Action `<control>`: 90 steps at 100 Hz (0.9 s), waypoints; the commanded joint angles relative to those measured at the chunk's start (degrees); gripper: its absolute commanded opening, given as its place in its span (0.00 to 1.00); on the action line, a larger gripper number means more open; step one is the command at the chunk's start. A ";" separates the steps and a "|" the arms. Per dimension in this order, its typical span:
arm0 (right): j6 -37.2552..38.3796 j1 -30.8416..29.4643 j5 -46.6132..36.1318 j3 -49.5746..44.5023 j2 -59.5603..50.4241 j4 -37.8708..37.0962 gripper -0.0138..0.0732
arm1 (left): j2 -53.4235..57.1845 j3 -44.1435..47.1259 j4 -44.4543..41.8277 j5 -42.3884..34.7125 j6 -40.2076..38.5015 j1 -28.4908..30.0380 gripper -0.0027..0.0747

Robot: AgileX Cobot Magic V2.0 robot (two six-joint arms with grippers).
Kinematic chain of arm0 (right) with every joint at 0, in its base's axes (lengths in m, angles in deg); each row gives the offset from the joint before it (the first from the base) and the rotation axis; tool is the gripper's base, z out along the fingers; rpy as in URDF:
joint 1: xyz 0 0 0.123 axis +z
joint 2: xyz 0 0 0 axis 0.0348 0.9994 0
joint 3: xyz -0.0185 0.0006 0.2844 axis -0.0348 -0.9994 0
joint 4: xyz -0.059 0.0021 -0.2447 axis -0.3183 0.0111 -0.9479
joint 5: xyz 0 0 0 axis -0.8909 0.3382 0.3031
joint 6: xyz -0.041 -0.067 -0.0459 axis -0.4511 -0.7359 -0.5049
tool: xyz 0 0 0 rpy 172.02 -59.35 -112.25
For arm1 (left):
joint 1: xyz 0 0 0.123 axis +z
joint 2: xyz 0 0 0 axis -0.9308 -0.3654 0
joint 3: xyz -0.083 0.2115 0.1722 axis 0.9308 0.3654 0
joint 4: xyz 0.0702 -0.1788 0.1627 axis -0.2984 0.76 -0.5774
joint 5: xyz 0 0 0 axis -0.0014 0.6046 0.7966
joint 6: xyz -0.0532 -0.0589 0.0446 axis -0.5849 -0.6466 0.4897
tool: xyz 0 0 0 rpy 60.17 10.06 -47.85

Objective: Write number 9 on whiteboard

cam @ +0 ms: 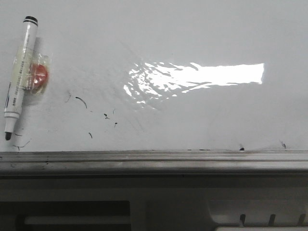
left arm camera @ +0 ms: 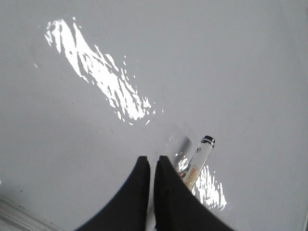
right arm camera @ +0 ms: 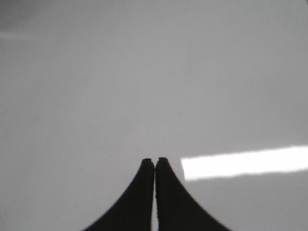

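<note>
Pretty flat greyish light overall, but the whiteboard (cam: 202, 38) has a blown-out glare patch (cam: 192, 77) in every view; front view's a bit soft and grainy, wrist views slightly blurry

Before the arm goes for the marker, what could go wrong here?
The marker lies taped to the whiteboard by clear tape over something red; a pull might drag it or smear ink. Its tip points at the grey rail, so it could roll off. The left gripper and right gripper are both shut, so one must open first. No number 9 is written yet.
</note>
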 commanded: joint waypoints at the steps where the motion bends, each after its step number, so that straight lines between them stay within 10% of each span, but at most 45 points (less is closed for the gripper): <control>1: 0.60 -0.37 -12.15 -1.56 -1.29 2.74 0.10 | 1.76 1.74 3.33 -2.15 -0.51 0.03 0.01; 24: 3.71 -0.37 -13.98 -1.39 -1.29 3.31 0.10 | 1.76 1.54 3.49 -1.05 -0.51 0.03 0.01; 44: 5.40 -0.37 5.82 5.70 -0.88 25.06 0.11 | -0.33 -1.40 -1.20 2.16 0.26 0.03 0.01; 73: 0.44 -0.37 43.97 23.78 10.18 11.59 0.11 | -20.85 -19.30 -25.04 19.77 0.26 0.03 0.02; 90: 0.35 -0.37 51.37 33.66 16.95 4.25 0.11 | -33.80 -29.56 -37.87 29.35 0.36 0.03 0.27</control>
